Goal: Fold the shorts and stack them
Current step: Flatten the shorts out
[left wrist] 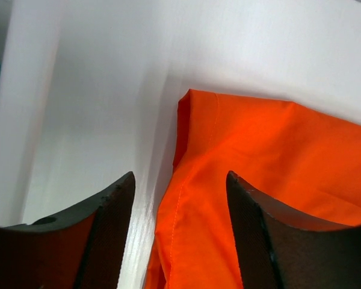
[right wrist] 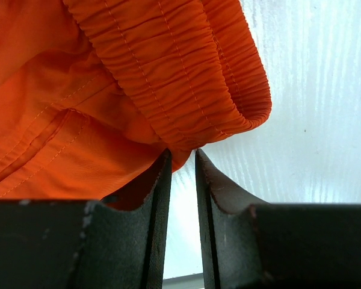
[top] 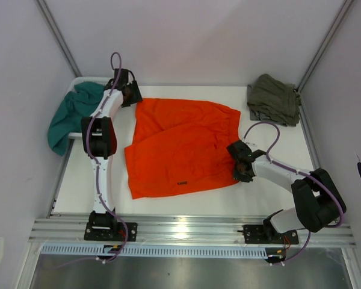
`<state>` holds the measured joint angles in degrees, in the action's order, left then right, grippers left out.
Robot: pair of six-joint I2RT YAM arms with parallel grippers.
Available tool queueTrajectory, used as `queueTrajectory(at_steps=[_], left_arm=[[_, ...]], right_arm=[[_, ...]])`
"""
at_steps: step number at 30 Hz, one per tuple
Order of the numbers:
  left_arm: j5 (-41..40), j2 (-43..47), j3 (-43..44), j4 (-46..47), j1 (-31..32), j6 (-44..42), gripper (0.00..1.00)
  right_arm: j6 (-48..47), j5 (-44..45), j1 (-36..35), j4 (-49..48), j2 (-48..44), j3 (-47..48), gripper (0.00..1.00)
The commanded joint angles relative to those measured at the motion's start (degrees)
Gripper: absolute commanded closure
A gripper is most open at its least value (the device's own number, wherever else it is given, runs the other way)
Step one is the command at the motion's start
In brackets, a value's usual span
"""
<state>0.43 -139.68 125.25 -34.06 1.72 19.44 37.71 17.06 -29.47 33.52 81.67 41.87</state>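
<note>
Orange shorts (top: 180,144) spread flat on bench (top: 186,208), between both arms. Left fingers (left wrist: 105,241) wide apart, holding nothing, fabric corner lying between them. Right fingers (right wrist: 138,241) nearly closed, waistband at tips; grip unclear.

Our left arm (top: 100,150) runs straight out from its base, elbow humped up, wrist tipped down at the far left. On it, our left gripper (left wrist: 180,180) has its jaws well apart and clamps nothing; the edge of the shorts (left wrist: 259,180) lies loose between its fingers (left wrist: 111,211). Our right arm (top: 304,195) doubles back over its base, forearm reaching left and low. There our right gripper (right wrist: 182,158) has its jaws nearly together with a slim gap showing, tips pinching the waistband edge.
</note>
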Motion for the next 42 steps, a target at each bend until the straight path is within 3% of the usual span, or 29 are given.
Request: queueTrajectory(at_steps=[1,6,13,18,20,24,26,33,42], left_arm=[[1.2,3.8,-1.6,-0.7,-0.4,-0.3,0.34],[3.0,-0.2,3.0,-3.1,-0.4,-0.1,0.34],[6.6,-3.8,5.8,-1.6,-0.4,1.4,0.52],[8.9,-6.3,7.7,-1.4,-0.7,3.1,0.53],[9.0,-6.8,7.8,-0.5,-0.7,3.7,0.59],[12.1,-7.5,6.2,4.5,-1.5,7.7,0.92],[14.6,-8.1,6.7,6.1,-1.5,9.5,1.00],[12.1,-8.4,7.8,9.7,-3.8,12.5,1.00],[12.1,-8.9,10.2,12.3,-5.8,12.4,1.00]], right_arm=[[0.8,3.0,-0.1,3.8,-0.5,0.1,0.75],[0.4,2.0,-0.1,3.0,-0.1,0.2,0.75],[0.5,1.3,-0.2,2.7,-0.2,0.0,0.76],[0.7,1.1,-0.1,2.8,-0.5,0.1,0.76],[0.9,1.1,-0.2,3.0,-0.8,0.1,0.76],[2.9,0.3,-0.3,3.0,-0.9,-1.3,0.78],[4.6,0.0,-0.3,3.1,-0.9,-2.3,0.86],[8.2,1.7,-0.3,5.5,-4.1,-4.6,0.99],[10.0,2.5,-0.8,7.9,-3.2,-4.3,0.98]])
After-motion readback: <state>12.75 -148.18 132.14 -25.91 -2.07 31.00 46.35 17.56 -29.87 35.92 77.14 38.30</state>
